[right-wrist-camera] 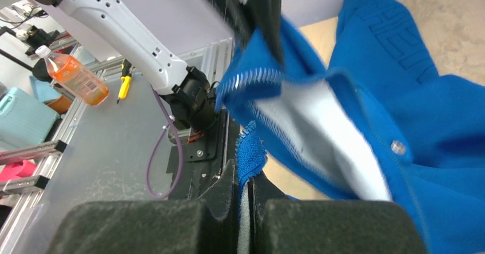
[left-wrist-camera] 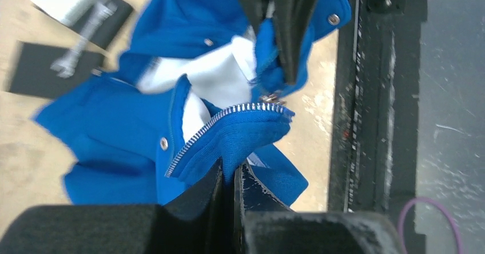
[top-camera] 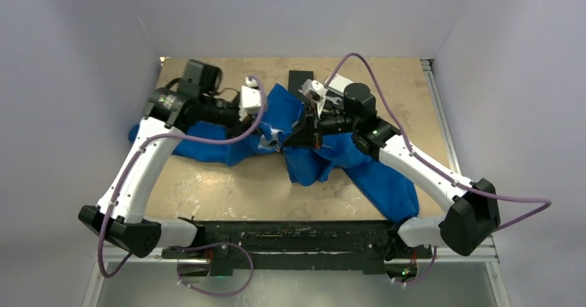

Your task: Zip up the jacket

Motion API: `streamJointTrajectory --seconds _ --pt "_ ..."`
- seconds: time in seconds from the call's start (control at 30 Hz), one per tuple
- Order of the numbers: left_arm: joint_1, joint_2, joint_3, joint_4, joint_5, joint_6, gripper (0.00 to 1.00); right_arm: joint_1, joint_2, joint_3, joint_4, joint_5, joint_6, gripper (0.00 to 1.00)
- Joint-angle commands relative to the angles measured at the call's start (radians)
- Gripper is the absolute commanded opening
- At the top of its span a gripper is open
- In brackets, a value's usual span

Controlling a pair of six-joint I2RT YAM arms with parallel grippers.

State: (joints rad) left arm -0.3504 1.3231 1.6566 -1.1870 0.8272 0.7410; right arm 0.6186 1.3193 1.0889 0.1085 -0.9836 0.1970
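Jacket [top-camera: 325,158] lying bunched mid-counter [top-camera: 228,196], front edges hanging raised between arms. Left jaws pinching toothed hem corner, right jaws pinching opposite hem edge. Risk: soft fabric slipping free, zipper teeth [left-wrist-camera: 229,119] twisting, ends misaligning.

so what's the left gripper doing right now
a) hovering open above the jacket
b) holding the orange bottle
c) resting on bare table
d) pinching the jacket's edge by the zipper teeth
D: the left wrist view shows the left gripper shut on the jacket, on its ribbed blue edge just below the silvery zipper teeth.
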Motion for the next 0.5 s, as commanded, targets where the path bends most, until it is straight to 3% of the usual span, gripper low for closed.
streamJointTrajectory --seconds 0.0,0.47 --pt "-0.087 0.006 -0.132 0.067 -0.177 -0.085 0.00 0.009 0.027 0.055 -0.001 0.049 -0.001 0.00" --pt "-0.085 0.083 0.019 0.071 -0.271 -0.152 0.00 0.010 0.043 0.027 -0.026 0.032 0.027 0.00"
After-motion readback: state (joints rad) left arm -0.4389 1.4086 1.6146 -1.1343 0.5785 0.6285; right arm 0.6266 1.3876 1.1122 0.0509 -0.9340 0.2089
